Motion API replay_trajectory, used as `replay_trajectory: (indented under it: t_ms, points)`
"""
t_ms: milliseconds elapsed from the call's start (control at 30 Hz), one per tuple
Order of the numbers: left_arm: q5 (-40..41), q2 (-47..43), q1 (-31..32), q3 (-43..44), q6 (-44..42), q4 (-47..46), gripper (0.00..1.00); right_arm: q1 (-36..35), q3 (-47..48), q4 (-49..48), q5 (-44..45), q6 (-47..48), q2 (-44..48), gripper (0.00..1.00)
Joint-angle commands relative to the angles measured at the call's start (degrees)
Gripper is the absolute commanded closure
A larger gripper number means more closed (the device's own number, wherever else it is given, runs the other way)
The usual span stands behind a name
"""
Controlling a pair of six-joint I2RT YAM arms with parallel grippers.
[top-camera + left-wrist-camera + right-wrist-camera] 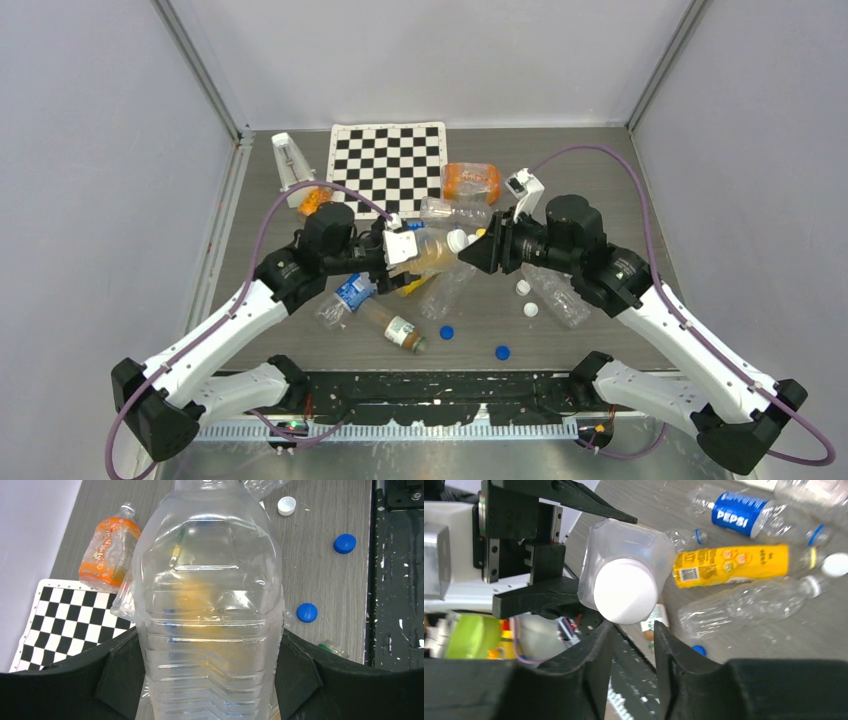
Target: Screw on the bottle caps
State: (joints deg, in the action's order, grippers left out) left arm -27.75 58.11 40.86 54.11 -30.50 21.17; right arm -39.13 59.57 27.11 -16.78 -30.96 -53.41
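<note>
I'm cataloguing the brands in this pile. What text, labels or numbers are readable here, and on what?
"PEPSI": white letters on the blue label of the Pepsi bottle.
Yellow-label bottle: print and barcode too blurred to read.
Orange-label bottle: print too blurred to read.
Nothing else is readable.

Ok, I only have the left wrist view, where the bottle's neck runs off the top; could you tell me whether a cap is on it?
Observer: Yes, the right wrist view shows a round white plastic cap sitting on the neck of the clear ribbed plastic bottle held in the left claw.
Operator: Thank you; is the right claw gripping that cap?
Observer: No; the cap lies just past its fingertips, and the fingers stand slightly apart with nothing between them.
</note>
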Motion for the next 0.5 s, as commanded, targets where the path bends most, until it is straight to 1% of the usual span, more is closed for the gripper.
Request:
replay_trajectory:
  t_ms: [0, 33, 67, 100, 167, 200, 367, 467]
  points:
    - [-3.67, -1.3, 1.15, -0.23, -1.3, -1.2, 1.0, 0.6, 1.59, -8.38, 1.83, 11.69, 3.33, 0.56]
    - [-3.04, -1.33, 1.15, -0.58, -0.79, -2.04, 1.0, 0.62, 0.89, -11.09, 2.1, 9.73, 3.97, 0.46]
    - [-2.7, -1.41, 1.15, -1.16, -0.19, -2.88, 1.0, 0.57, -0.75, -12.69, 2.54, 8.39, 4.46, 0.24]
    - [-2.39, -1.4, 1.15, -1.6, 0.52, -3.9, 1.0, 0.56, -1.6, -15.79, 2.93, 5.59, 4.59, 0.06]
    - [-2.32, -1.34, 1.17, -2.34, 1.88, -5.98, 1.0, 0.55, -4.0, -20.0, 4.08, 2.22, 4.71, 0.01]
    - [-2.31, -1.26, 1.15, -2.6, 2.53, -6.86, 1.0, 0.53, -5.38, -21.23, 4.77, 0.7, 4.5, 0.0]
    - [-1.09, -1.06, 1.15, -3.32, 4.48, -9.98, 1.0, -0.05, -9.0, -29.62, 7.56, -1.88, 3.33, 0.0]
    - [-0.27, -1.14, 1.15, -3.71, 5.8, -12.08, 1.0, -0.61, -10.47, -30.64, 10.12, -1.6, 2.6, 0.0]
